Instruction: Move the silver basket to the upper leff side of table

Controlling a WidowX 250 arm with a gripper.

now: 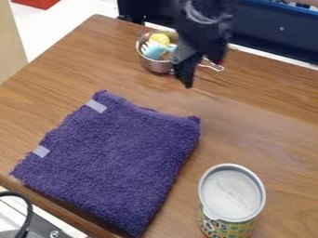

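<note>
Silver basket (157, 55), beyond the towel (118, 158), with the tool (191, 72) close at its right side.
From where I stood, the basket lay leftward of the tool on the worktop (261, 97), so the move likely called for a leftward carry; whether the tool had clenched on it or was free, I couldn't tell.

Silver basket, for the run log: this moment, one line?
silver basket: by far edge of table; pincer: beside it, contact unclear; towel: nearer camera
</note>
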